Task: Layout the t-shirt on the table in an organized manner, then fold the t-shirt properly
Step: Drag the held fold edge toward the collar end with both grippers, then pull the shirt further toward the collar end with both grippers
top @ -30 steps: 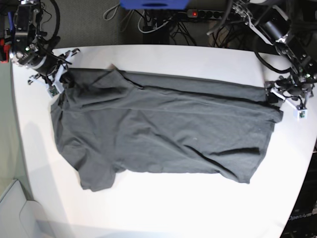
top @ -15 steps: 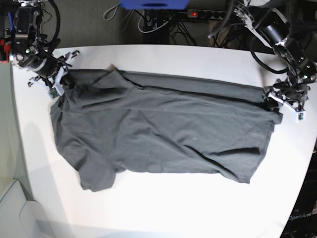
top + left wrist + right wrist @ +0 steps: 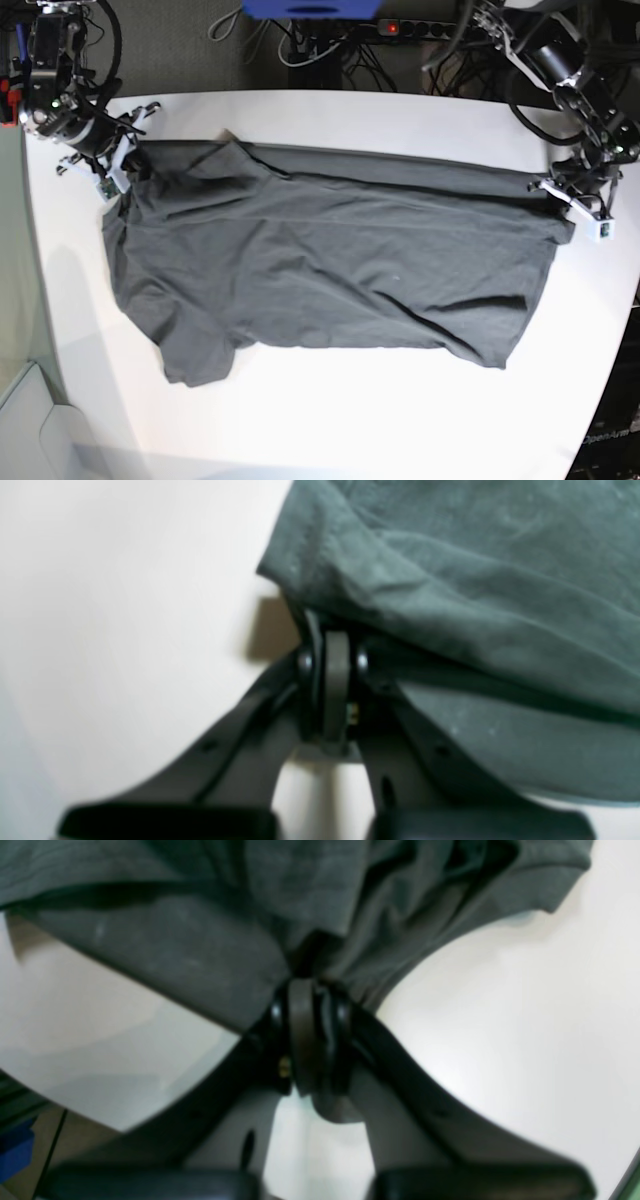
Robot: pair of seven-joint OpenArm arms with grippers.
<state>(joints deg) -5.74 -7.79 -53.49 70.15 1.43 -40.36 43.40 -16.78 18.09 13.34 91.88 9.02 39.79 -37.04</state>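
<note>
Across the middle of the white tabletop lies the t-shirt, dark grey, spread lengthways between the two side edges, its long upper border running parallel to the far edge. One sleeve sticks out toward the near edge on the side of the right arm; the other sleeve is folded over near the far corner.

Right tool: clamped on a bunched pinch of cloth at the shoulder end, close to the far corner of the tabletop on that arm's side. Fabric gathers into the closed jaws in a tight fan of creases.

Left tool: also closed on cloth, at the hem corner near the opposite side edge. Wrist view shows a fold of the hem draped over the jaw tips, the lower layer lying flat on the tabletop beside them.

Reading: both grips sit at opposite ends of the same long border, so the cloth between them is drawn fairly straight — that edge looks taut and even, while the near side is wavy and creased. Holding end to end like this seems meant to stretch and square the garment before any fold.

Stage, as judged: laying-out part, not finished. Near-side hem and the loose sleeve want flattening yet. Risk: a thin pinch may slip under tension.
</note>
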